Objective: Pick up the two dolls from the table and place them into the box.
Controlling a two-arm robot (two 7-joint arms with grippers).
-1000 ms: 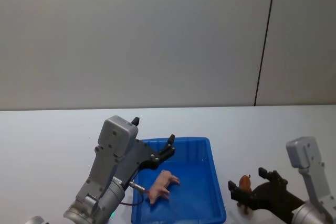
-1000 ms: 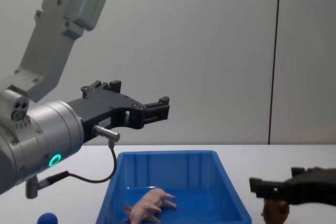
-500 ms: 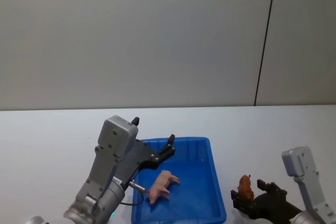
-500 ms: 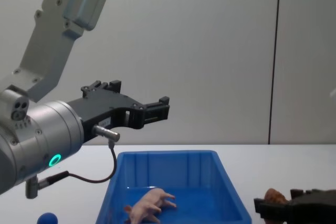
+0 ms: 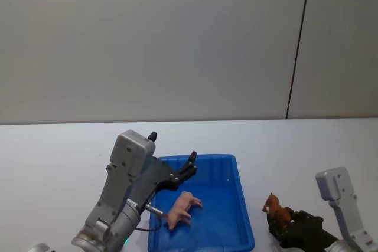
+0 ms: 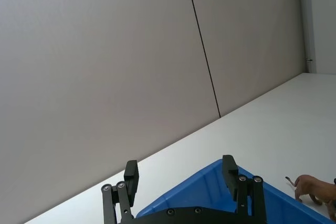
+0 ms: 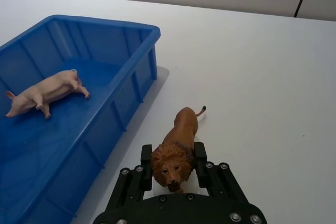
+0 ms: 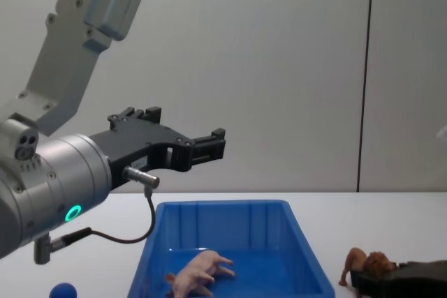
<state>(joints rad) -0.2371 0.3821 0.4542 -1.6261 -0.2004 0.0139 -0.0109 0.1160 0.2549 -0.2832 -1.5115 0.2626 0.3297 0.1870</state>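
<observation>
A: Where is the toy lion (image 7: 176,145) standing?
B: On the counter (image 7: 252,77), just beside the blue box (image 7: 134,77); the right hand (image 7: 173,156) is clamping its mane; the pink pig (image 7: 44,92) is lying inside the box; the left hand (image 6: 180,170) is hovering above it, fingers spread.

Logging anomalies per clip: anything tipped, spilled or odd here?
Only the pig lies on its side inside the box, beneath the open left gripper; nothing looks damaged. The lion stands upright on the table, head at the right gripper.

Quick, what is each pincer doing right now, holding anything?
Left pincer: open, empty.
Right pincer: closed on the brown lion doll, by its head.
</observation>
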